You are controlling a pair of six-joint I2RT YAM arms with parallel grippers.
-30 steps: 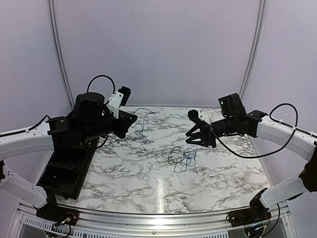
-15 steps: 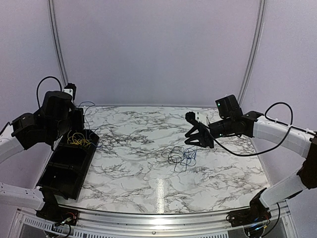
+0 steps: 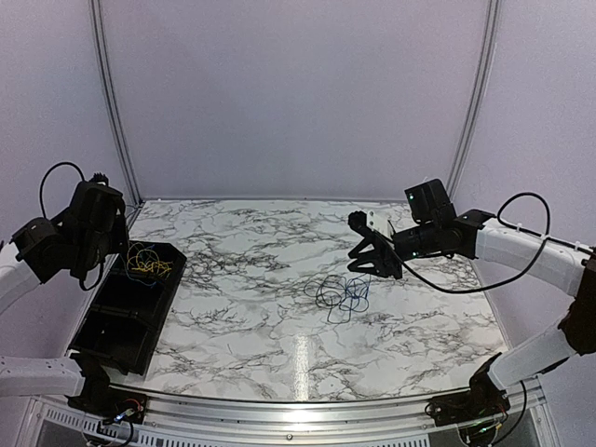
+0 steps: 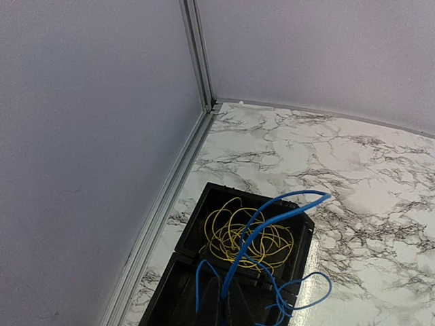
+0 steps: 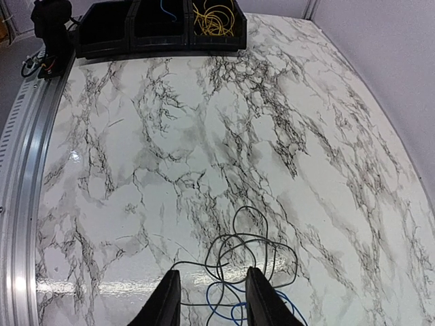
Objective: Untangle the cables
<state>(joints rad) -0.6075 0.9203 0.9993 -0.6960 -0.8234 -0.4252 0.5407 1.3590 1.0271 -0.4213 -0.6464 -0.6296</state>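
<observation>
My left gripper (image 3: 108,253) hangs over the black tray (image 3: 98,345) at the far left. In the left wrist view its fingers (image 4: 230,307) are shut on a bright blue cable (image 4: 272,223) that arcs over the tray (image 4: 192,216). A yellow cable (image 4: 248,238) lies coiled in the tray's far compartment (image 3: 149,264). A tangle of black cable (image 3: 328,291) and another blue cable (image 3: 355,296) lies mid-table. My right gripper (image 3: 369,253) is open just above and behind the tangle. In the right wrist view, black loops (image 5: 253,246) and blue loops (image 5: 221,303) lie between its fingers (image 5: 166,299).
The tray has three compartments along the table's left edge; in the right wrist view it sits at the top (image 5: 109,42). A metal rail (image 3: 298,410) runs along the near edge. Walls enclose the back and both sides.
My left arm has swung from the table's middle-left out over the tray, carrying the blue cable. The yellow cable now shows in the tray. The right gripper has barely moved.
</observation>
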